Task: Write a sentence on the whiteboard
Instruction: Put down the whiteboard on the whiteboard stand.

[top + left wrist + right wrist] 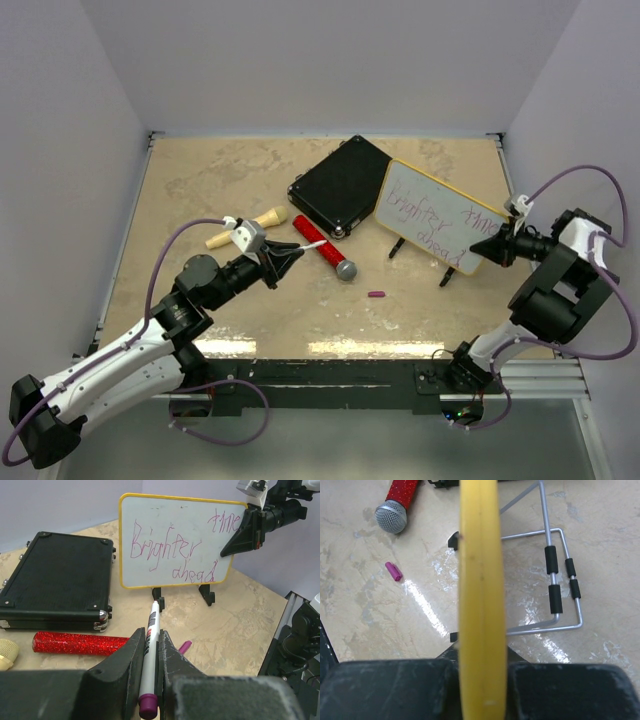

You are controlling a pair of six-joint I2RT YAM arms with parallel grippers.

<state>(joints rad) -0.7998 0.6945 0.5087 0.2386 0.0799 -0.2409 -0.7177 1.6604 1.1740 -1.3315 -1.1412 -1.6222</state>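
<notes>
Toward the right of the surface (200, 180), our right end effector (492, 247) pinches the whiteboard (425, 200) by its edge, we judge to steady it upright for writing; our left end effector (293, 256) clamps the marker (152, 625), tip aimed toward it, not touching. We count one whiteboard, one marker, one loose cap (376, 294), three words in the sentence (167, 550).

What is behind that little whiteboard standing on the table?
A silver wire stand leans behind the whiteboard. The board's back face shows only edge-on, so anything on it is hidden.
</notes>
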